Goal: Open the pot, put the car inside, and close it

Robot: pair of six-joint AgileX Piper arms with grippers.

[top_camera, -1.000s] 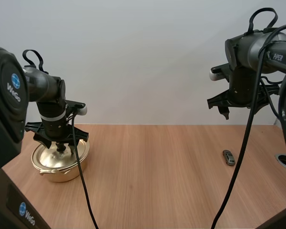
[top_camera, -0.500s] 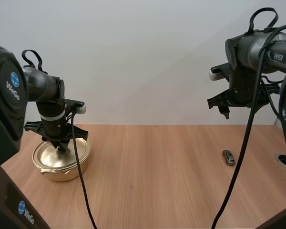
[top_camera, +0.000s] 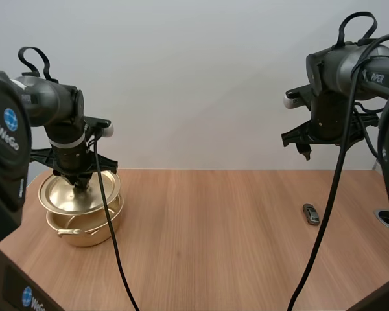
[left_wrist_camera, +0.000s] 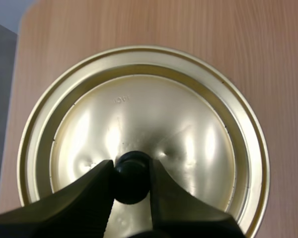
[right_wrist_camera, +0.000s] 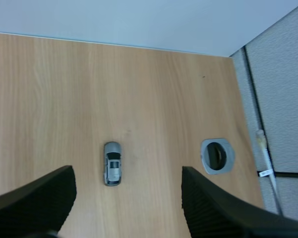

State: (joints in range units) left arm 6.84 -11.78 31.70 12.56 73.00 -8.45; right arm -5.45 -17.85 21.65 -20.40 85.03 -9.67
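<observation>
A gold pot (top_camera: 85,228) stands at the table's left end. Its gold lid (top_camera: 78,193) hangs just above the pot's rim, lifted off it. My left gripper (top_camera: 78,183) is shut on the lid's black knob (left_wrist_camera: 131,171); in the left wrist view the gripper (left_wrist_camera: 131,173) pinches the knob from both sides, over the lid (left_wrist_camera: 188,124). A small grey toy car (top_camera: 310,214) lies on the table at the right. My right gripper (top_camera: 325,148) hangs open high above the car, and in the right wrist view the car (right_wrist_camera: 112,170) lies far below the spread gripper (right_wrist_camera: 126,203).
A round grey cable hole (top_camera: 387,217) is set into the table at its right edge, a short way beyond the car; it is also seen as the hole (right_wrist_camera: 217,155). Bare wooden tabletop (top_camera: 207,233) stretches between pot and car.
My left gripper closed on the lid's knob and then rose, lifting the lid off the pot. The right arm and the car have stayed where they were.
</observation>
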